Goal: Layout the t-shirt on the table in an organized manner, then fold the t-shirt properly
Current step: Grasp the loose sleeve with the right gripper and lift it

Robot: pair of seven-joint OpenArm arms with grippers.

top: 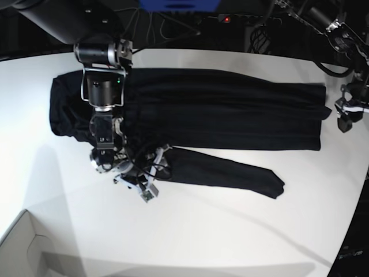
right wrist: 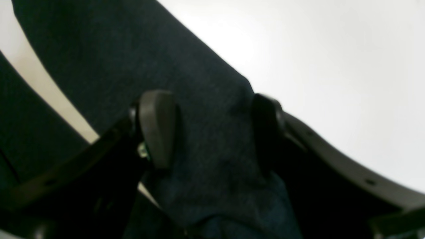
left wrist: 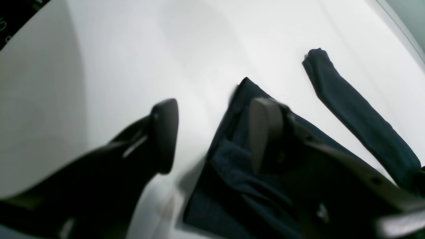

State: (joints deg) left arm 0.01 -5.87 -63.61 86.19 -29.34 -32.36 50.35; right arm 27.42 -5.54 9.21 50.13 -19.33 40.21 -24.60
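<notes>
The white desk [top: 219, 225] fills the base view, its curved edge running along the far side and down the right, and a white box [top: 23, 242] sits at its near left corner. Wide bare surface lies in front of the t-shirt [top: 230, 109] and along the near edge, with a narrower strip between the shirt and the far edge. The t-shirt lies stretched left to right across the far half of the desk as a long dark band, its right end close to the desk's right edge. A narrow strip of the same cloth runs below the main band, separated from it by a sliver of white. The right arm reaches over the shirt's left end, and in its wrist view the right gripper [right wrist: 212, 129] has its fingers [right wrist: 156, 126] spread wide with a fold of the cloth between them; whether they press it I cannot tell. The left gripper [left wrist: 215, 132] is at the shirt's right end, its fingers [left wrist: 166, 132] spread, one over bare desk and one over the cloth's edge, holding nothing that shows.
</notes>
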